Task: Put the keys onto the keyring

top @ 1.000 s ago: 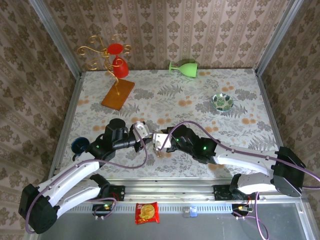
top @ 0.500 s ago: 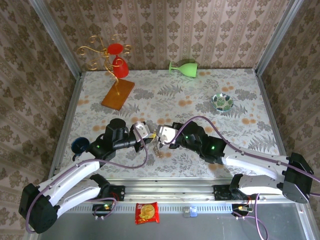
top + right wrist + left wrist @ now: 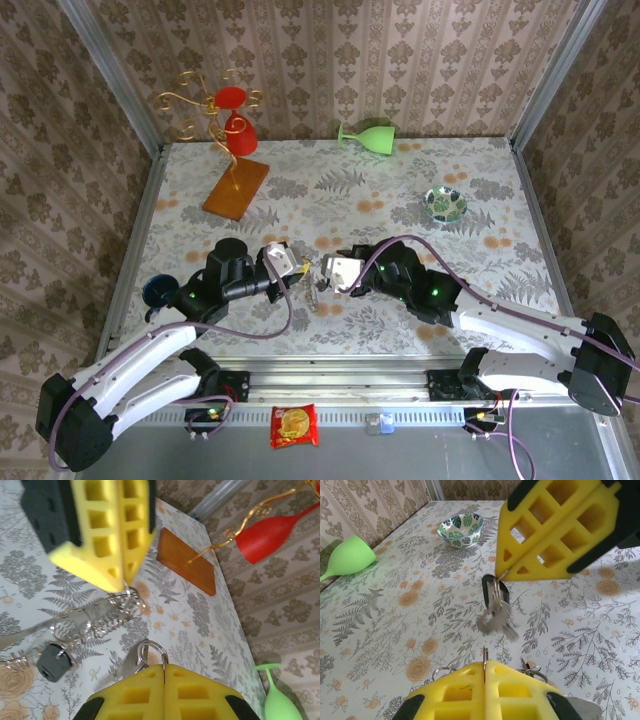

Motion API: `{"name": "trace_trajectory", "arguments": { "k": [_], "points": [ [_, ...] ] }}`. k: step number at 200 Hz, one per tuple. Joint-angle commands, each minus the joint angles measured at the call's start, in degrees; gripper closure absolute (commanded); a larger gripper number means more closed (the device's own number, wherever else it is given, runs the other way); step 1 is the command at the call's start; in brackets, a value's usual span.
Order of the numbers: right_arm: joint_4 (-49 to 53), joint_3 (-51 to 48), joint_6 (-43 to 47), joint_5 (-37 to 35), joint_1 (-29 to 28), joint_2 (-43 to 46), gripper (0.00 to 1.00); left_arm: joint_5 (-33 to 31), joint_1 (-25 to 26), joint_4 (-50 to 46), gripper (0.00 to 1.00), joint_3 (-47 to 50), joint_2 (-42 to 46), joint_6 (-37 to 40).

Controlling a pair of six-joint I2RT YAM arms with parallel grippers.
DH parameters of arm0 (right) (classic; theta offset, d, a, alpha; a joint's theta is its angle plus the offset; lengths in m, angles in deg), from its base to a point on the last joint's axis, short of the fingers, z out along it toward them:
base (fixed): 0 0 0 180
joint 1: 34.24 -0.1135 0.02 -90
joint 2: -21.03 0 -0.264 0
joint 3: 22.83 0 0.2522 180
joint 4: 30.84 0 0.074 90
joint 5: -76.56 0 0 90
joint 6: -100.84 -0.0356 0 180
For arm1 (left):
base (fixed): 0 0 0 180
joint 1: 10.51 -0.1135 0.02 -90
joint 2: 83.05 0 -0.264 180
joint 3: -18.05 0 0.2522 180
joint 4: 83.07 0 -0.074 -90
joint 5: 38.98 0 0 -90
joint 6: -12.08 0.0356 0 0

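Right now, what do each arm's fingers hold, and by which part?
Left fingers: thin metal ring, by its edge. Right fingers: ring carrying keys, by its loop.

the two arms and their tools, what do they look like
The left arm and right arm share white lower links, black upper links with green lights and a looping purple cable. The left tool and right tool have yellow pads with square holes on black backing.

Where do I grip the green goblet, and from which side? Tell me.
Take the goblet by its thin stem, coming down from above. It lies on its side by the back wall, foot left, bowl right; the stem looks narrowest, and the wall likely blocks a rear approach.
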State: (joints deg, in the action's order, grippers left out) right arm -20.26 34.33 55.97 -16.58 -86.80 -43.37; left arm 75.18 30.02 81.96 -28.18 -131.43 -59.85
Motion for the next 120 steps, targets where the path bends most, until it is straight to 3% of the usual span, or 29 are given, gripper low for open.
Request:
{"name": "trace_trajectory", "arguments": {
  "k": [1, 120],
  "points": [
    [-0.3, 0.7, 2.2, 4.7, -0.6, -1.2, 1.0, 0.4, 0.4, 2.3, 1.0, -0.7, 0.1, 0.8],
    [-3.9, 4.0, -0.3, 4.5, -1.6, -6.2, 1.0, 1.8, 0.5, 2.3, 1.0, -0.9, -0.5, 0.6]
  ]
}}
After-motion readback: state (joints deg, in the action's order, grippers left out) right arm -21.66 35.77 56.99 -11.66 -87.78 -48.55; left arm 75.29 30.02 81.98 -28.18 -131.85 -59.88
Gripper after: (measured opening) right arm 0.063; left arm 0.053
